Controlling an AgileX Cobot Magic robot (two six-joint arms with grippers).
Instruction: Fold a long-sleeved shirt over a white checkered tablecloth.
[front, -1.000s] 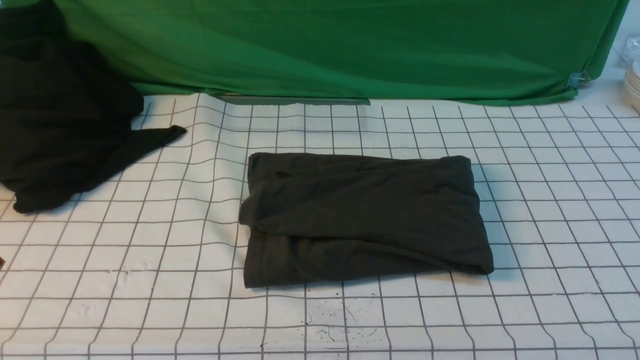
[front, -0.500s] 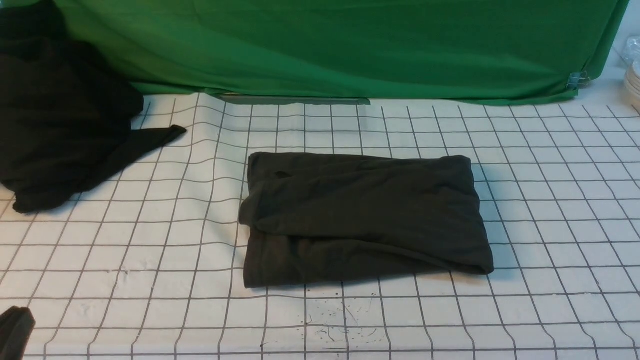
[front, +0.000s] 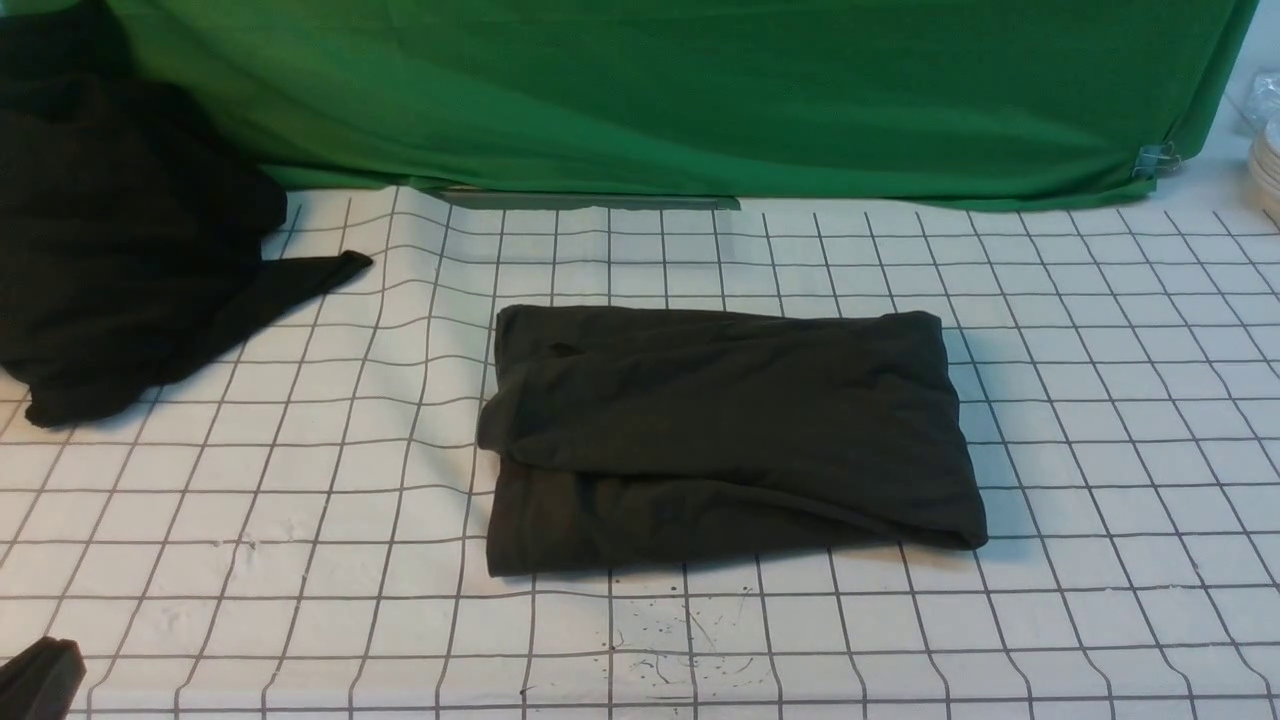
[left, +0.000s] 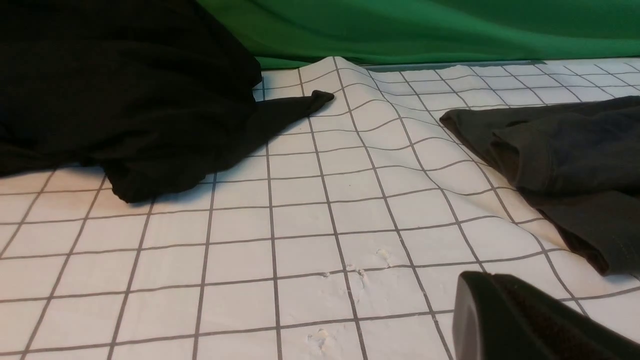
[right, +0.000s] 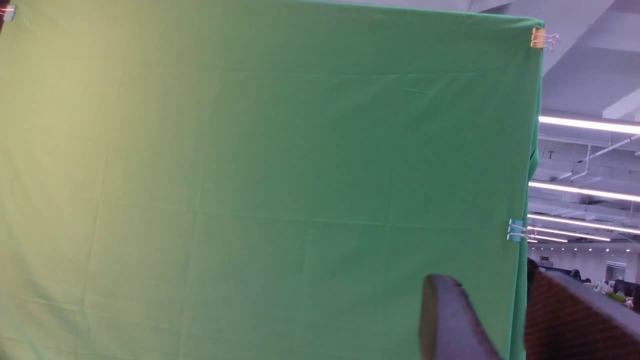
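The long-sleeved shirt (front: 730, 430) lies folded into a charcoal rectangle in the middle of the white checkered tablecloth (front: 300, 520). No print shows on it. In the left wrist view the shirt (left: 565, 150) lies ahead, well apart from the fingers. My left gripper (front: 40, 680) pokes in at the near left corner, low over the tablecloth (left: 300, 225). This left gripper (left: 472, 287) is shut and holds nothing. My right gripper (right: 492, 292) is out of the front view. It is raised, faces the green backdrop (right: 250, 175), and is open and empty.
A deeper-black plain garment (front: 110, 250) is heaped at the far left, with one tip reaching onto the cloth. The green backdrop (front: 700, 90) hangs along the table's far edge, clipped (front: 1157, 158) at the right. A stack of white dishes (front: 1268, 165) stands at the far right edge.
The left gripper tip has slid along the left edge toward the near corner. The folded shirt and the black garment have not moved.
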